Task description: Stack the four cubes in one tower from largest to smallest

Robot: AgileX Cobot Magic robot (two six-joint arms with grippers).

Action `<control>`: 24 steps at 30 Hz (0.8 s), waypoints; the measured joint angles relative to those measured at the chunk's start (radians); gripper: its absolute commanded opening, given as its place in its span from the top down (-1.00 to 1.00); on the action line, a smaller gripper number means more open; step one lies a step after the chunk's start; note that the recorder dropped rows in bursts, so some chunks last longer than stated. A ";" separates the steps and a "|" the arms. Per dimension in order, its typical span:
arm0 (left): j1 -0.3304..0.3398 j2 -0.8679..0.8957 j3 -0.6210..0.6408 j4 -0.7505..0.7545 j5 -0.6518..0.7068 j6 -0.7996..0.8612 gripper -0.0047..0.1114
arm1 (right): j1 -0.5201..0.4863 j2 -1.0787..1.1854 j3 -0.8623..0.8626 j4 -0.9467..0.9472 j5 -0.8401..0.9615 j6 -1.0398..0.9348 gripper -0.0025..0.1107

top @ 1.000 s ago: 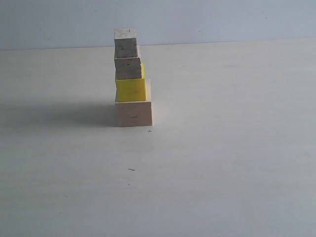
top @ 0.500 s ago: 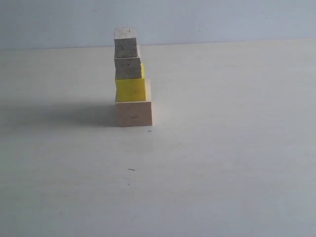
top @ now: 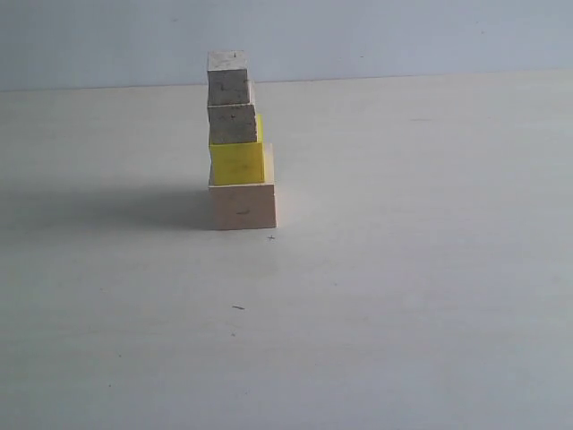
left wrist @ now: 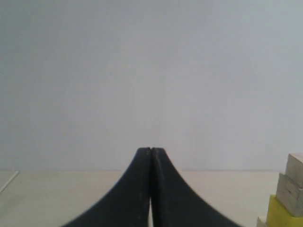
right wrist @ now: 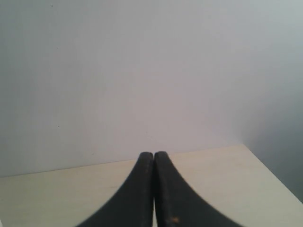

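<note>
The four cubes stand as one tower in the exterior view, left of centre. The largest pale wooden cube (top: 243, 206) is at the bottom, the yellow cube (top: 237, 162) on it, the medium wooden cube (top: 233, 124) above, and the smallest wooden cube (top: 228, 78) on top. The upper cubes sit a little toward the left edge. Neither arm shows in the exterior view. My left gripper (left wrist: 150, 151) is shut on nothing; the tower's edge, with the yellow cube (left wrist: 284, 213), peeks in beside it. My right gripper (right wrist: 154, 155) is shut on nothing, away from the cubes.
The pale table (top: 403, 296) spreads around the tower, with a plain wall (top: 403, 36) behind. The tower's shadow (top: 107, 208) falls to its left. The table's edge (right wrist: 272, 177) shows in the right wrist view.
</note>
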 measured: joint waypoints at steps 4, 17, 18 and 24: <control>0.053 -0.123 0.000 0.016 0.000 0.000 0.92 | 0.000 0.000 0.000 0.000 0.000 0.000 0.96; 0.055 -0.133 0.011 0.019 0.089 -0.002 0.92 | 0.000 0.000 0.000 0.008 0.002 0.000 0.96; 0.055 -0.133 0.022 0.019 0.094 -0.009 0.92 | 0.000 0.000 0.000 0.008 0.002 0.000 0.96; 0.055 -0.133 0.148 0.157 0.112 -0.270 0.92 | 0.000 0.000 0.000 0.008 0.002 0.000 0.96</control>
